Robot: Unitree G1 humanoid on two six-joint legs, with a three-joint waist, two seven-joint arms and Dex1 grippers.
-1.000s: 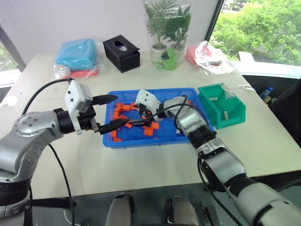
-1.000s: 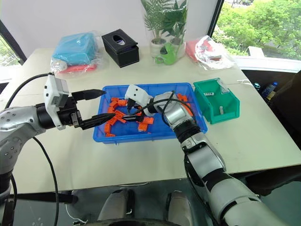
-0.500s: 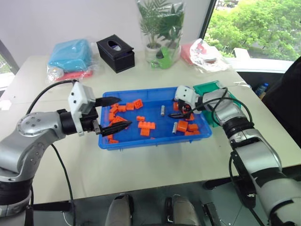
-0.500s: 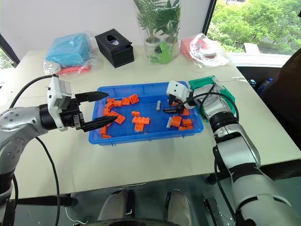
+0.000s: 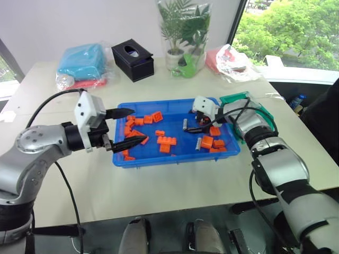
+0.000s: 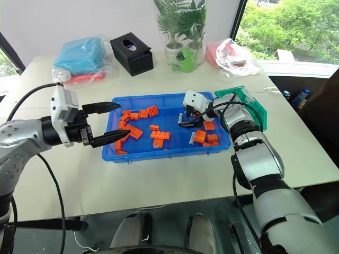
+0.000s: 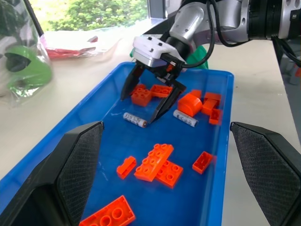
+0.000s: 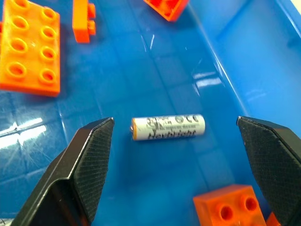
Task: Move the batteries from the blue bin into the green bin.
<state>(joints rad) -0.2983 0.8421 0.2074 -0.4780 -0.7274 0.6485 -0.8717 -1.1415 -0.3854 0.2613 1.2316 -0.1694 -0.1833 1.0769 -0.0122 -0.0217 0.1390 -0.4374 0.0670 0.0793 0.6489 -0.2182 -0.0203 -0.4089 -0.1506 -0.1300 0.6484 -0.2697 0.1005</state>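
The blue bin (image 5: 175, 160) sits mid-table with orange blocks (image 5: 167, 142) scattered in it. One of the batteries (image 8: 168, 127) lies flat on the bin floor in its right half, and my right gripper (image 5: 188, 125) hangs open just above it, a finger on either side, touching nothing. A second battery (image 7: 186, 118) lies close by, next to an orange block. The green bin (image 5: 239, 97) stands just right of the blue bin, mostly hidden behind my right arm. My left gripper (image 5: 139, 125) hovers open and empty over the bin's left end.
Along the table's far side stand a black tissue box (image 5: 132, 53), a potted plant (image 5: 183, 32), a light-blue bagged bundle (image 5: 82, 58) and a red bagged item (image 5: 230, 58). Bare tabletop lies in front of the blue bin.
My right gripper has swung from the bin's left-middle, among the blocks, over to its right half and now stands above a battery. The left gripper has stayed put. The head view barely shifted.
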